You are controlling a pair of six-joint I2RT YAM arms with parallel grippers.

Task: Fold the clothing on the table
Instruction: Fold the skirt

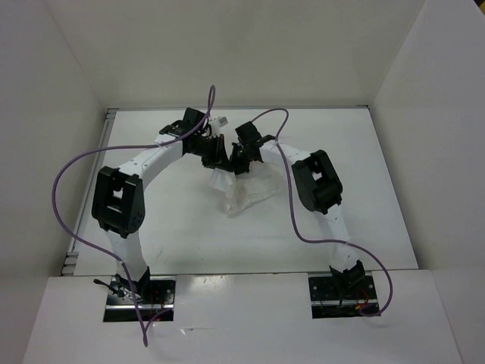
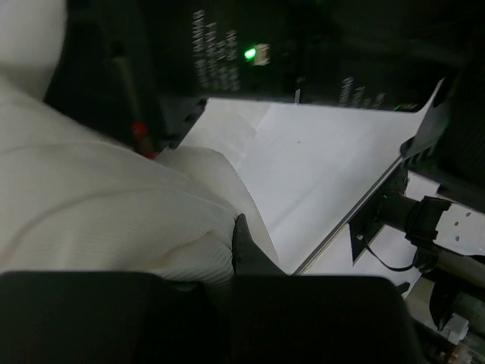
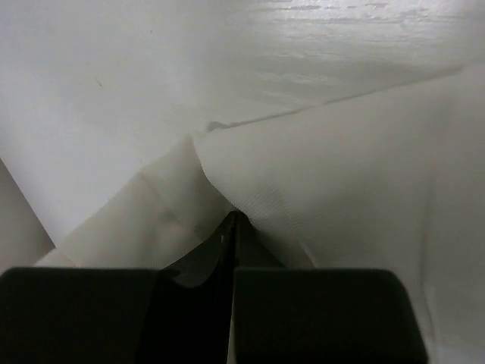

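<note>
The clothing [image 1: 246, 191] is a small white skirt, bunched and lifted at its top edge near the middle of the table [image 1: 182, 235]. My left gripper [image 1: 215, 156] and right gripper [image 1: 241, 162] sit close together over that top edge. In the left wrist view, the left gripper [image 2: 236, 227] is shut with ribbed white fabric [image 2: 114, 205] pinched against its dark finger. In the right wrist view, the right gripper [image 3: 235, 220] is shut on a fold of the clothing [image 3: 341, 174], which drapes away on both sides. The lower part of the skirt rests on the table.
White walls enclose the table on the left, back and right. A thin metal rim [image 1: 110, 114] runs along the table's edges. Purple cables [image 1: 68, 197] loop from both arms over the tabletop. The arm bases [image 1: 140, 292] are bolted at the near edge.
</note>
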